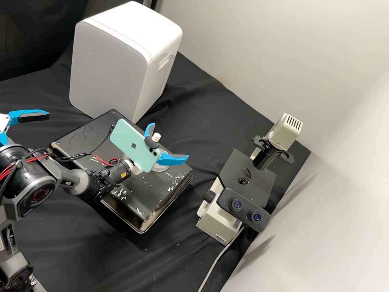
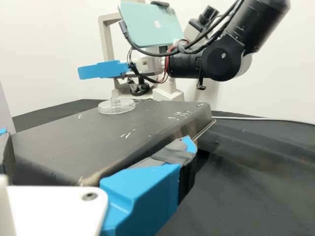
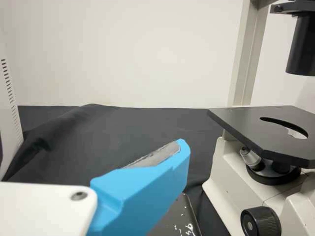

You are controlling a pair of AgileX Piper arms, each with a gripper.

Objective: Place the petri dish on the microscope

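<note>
Petri dish [image 2: 116, 105] lying flat on top of the black tray [image 1: 133, 194]. My right gripper [image 1: 162, 145] hovers just above it, fingers spread wide. My left gripper [image 1: 14, 127], also released, waits beside the tray. Microscope [image 1: 239, 190] stands near the tray.

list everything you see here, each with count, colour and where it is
petri dish: one, clear, on top of the tray, beneath the right pincer
tray: one, dark and scuffed, upturned at mid-bench
microscope: one, off-white with a black stage, right of the tray
box: one, white, behind the tray
cable: one, white, leading from the microscope toward the front
cloth: one, black, covering the bench
phone: one, pale green, mounted on the right arm's wrist
right pincer: one, blue fingers, open, over the dish
left pincer: one, blue fingers, open, left of the tray
</note>
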